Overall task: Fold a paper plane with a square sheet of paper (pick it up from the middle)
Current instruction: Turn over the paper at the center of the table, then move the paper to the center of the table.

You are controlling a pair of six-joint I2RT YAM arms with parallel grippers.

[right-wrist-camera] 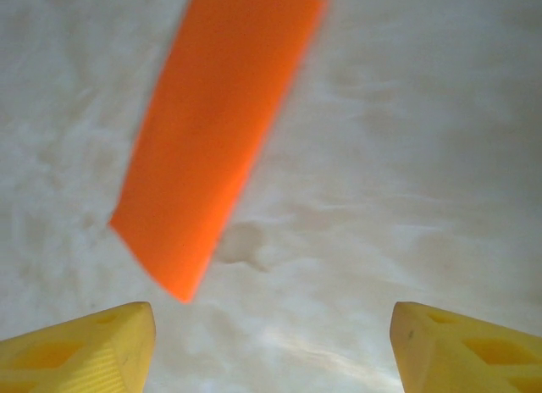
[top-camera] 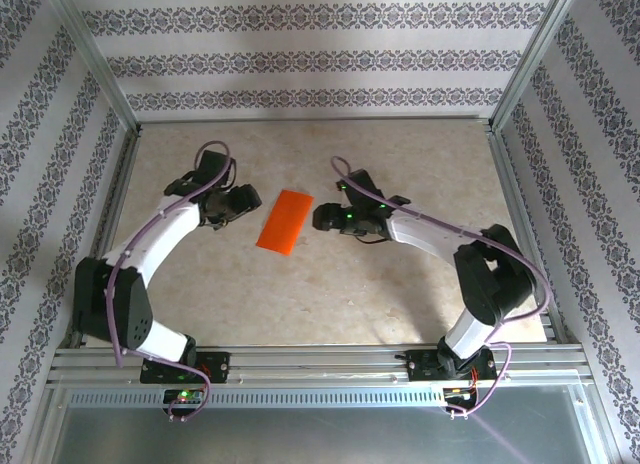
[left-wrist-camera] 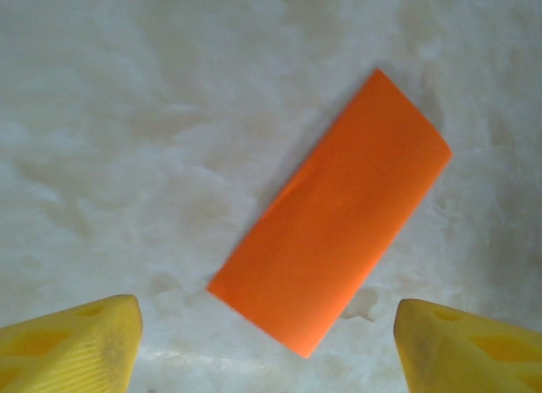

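Left wrist view: the left fingers stand wide apart and released, with nothing between them, and their yellow tips frame bare bench. Just ahead of them lies the square sheet of paper. It is flat and doubled over into a long rectangle that runs diagonally away from the tips, with its near corner apart from both.

In the right wrist view the right fingers are spread in the same way and hold nothing. The orange sheet lies ahead and to the left, somewhat blurred, and touches neither tip.

From the top external view the sheet sits near the middle of the bench, between the two sets of fingers. The left arm curves in toward one long edge and the right arm toward the other, each close beside the paper.

Both sets of fingers appear to be let go so that the folded sheet rests under its own weight and the crease lies flat. Flanking it keeps either long edge within reach for the next fold. No nose or wings show yet, so the plane looks to be at an early stage.
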